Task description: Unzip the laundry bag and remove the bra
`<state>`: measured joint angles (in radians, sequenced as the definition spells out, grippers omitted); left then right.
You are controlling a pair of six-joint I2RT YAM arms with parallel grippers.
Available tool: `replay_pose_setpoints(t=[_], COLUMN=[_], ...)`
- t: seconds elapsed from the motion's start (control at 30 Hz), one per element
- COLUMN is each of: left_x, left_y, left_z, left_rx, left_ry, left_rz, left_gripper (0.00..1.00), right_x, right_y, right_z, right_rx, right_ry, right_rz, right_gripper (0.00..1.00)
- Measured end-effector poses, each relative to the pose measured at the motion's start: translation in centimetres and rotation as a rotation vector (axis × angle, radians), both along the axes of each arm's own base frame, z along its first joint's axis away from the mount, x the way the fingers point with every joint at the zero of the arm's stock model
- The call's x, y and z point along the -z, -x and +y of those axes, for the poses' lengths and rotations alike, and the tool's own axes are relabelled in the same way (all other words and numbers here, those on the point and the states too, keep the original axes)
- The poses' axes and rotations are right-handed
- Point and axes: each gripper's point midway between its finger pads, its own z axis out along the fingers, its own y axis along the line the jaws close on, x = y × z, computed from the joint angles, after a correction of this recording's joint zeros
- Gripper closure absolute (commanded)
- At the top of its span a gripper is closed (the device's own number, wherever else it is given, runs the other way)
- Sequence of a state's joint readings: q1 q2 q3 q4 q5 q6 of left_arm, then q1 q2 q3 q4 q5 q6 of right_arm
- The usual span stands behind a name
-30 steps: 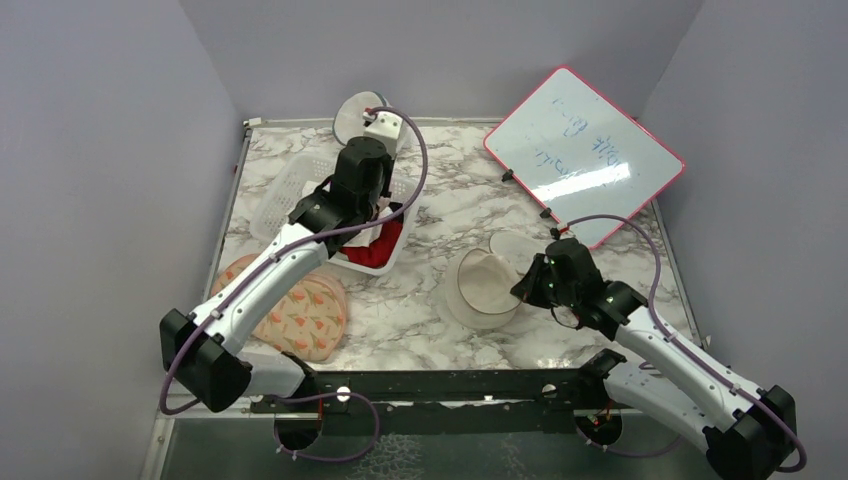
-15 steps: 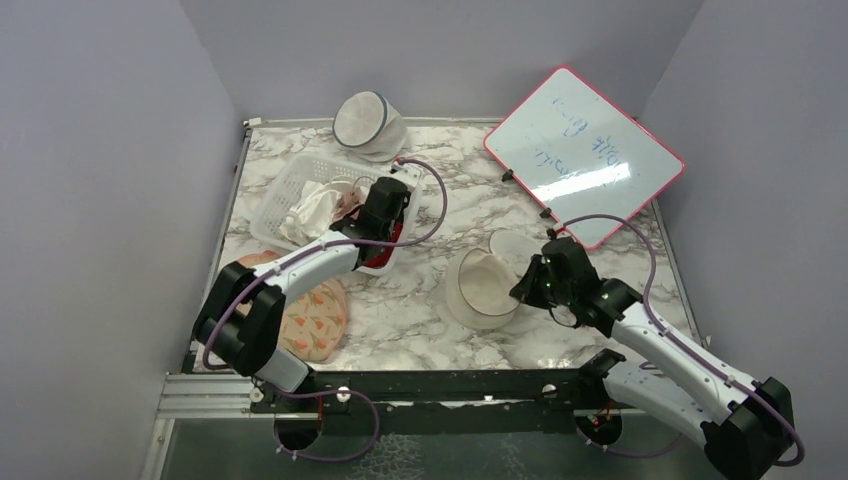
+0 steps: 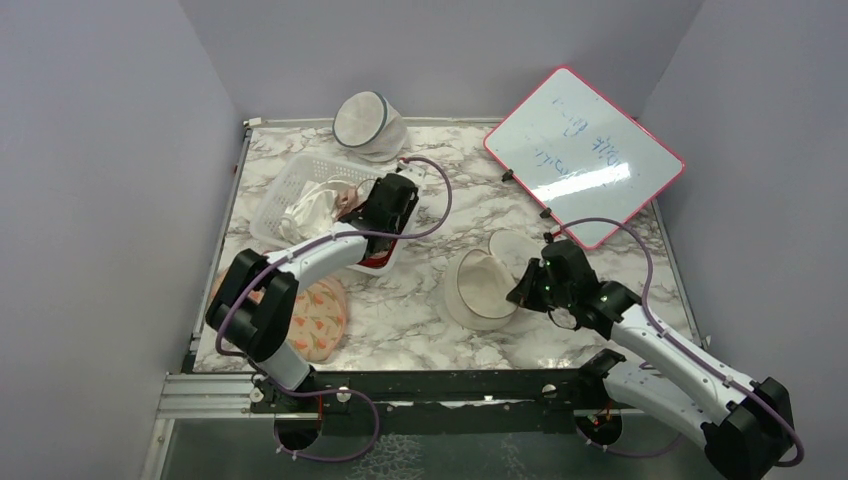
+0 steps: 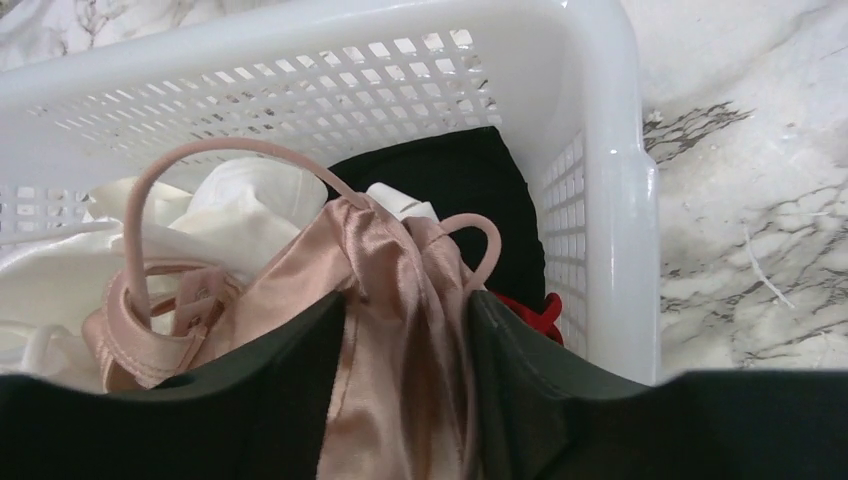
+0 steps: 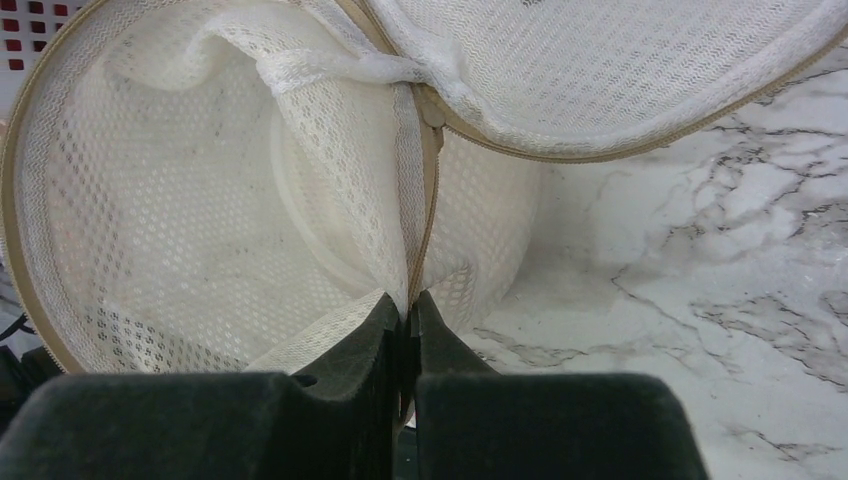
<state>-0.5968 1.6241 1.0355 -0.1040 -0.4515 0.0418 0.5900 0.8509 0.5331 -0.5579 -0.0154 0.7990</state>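
The cream laundry bag [image 3: 483, 287] lies open on the marble, its lid flap [image 3: 512, 245] folded back; its mesh inside [image 5: 200, 200] holds nothing. My right gripper [image 3: 522, 291] is shut on the bag's zipper rim [image 5: 405, 305]. The dusty-pink satin bra [image 4: 390, 300] hangs bunched between my left fingers, its straps draped over clothes in the white basket [image 4: 620, 200]. My left gripper [image 4: 405, 325] is opening around the bra, low over the basket's right end [image 3: 362, 208].
The basket [image 3: 285, 190] holds white cloth [image 4: 240, 200], black cloth [image 4: 460, 175] and red cloth [image 4: 530, 310]. A white mesh bag with a grey-blue rim [image 3: 365, 122] stands at the back. A pink-framed whiteboard [image 3: 585, 150] leans at the right. A patterned round bag [image 3: 310, 315] lies front left.
My left arm has dropped and stretched forward, bringing its gripper with the bra down to the basket's right end. The right gripper and the bag have hardly moved.
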Motion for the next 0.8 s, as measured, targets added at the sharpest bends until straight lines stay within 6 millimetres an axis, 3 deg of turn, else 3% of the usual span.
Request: replay_pose_setpoints(t=[0.17,0.37,0.53,0.7,0.8], left_x=[-2.3,-6.7,-8.4,-9.5,-10.1], left_y=[1.0,2.0,2.7,3.2,3.5], left_z=[0.2,0.8,0.8,0.8,0.7], left_rx=[0.019,0.037,0.059,0.079,0.087], left_ry=[0.059,0.145,0.189,0.214,0.226], left_rz=[-0.06,-0.2,-0.276,-0.329,-0.354], left_gripper=[0.4,0.24,0.05,0.03,0.03], right_x=[0.1,-0.5,-0.9,-2.2,-4.2], right_y=[0.2,0.3,0.7,0.8,0.2], right_z=[0.9,2.6,3.8,3.7,3.2], right_rx=[-0.035,-0.095,-0.145,-0.174,-0.167], right_ry=[-0.028,-0.102,-0.165,-0.174,-0.154], right_rz=[0.018,0.022,0.014,-0.032,-0.091], right_gripper=[0.92,0.66,0.45,0.25,0.18])
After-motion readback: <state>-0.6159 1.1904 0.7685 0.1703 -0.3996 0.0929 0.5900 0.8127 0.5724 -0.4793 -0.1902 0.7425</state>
